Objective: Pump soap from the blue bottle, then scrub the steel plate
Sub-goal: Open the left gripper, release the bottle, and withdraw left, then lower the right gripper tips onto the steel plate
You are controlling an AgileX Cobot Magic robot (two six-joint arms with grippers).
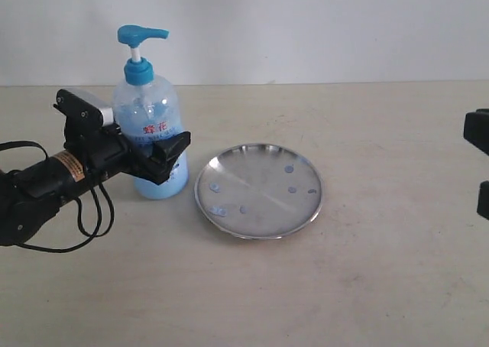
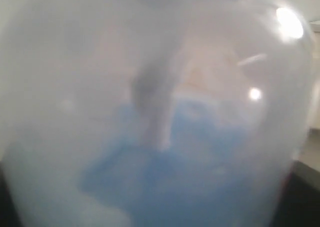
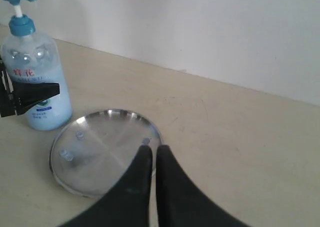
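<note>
blue bottle (image 1: pixel 149 110): upright, between open left pincer (image 1: pixel 171 153) jaws, soap (image 1: pixel 162 183) inside
steel plate (image 1: pixel 260 212): just beside left pincer, bluish droplets on it
right pincer (image 3: pixel 151 150): clenched, well apart from plate
worktop (image 1: pixel 374 270): open between plate rim and right pincer

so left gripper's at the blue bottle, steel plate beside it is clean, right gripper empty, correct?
No. The steel plate isn't clean: the exterior view shows small bluish droplets on it. Rest holds: left gripper at the blue bottle, right gripper empty.
</note>
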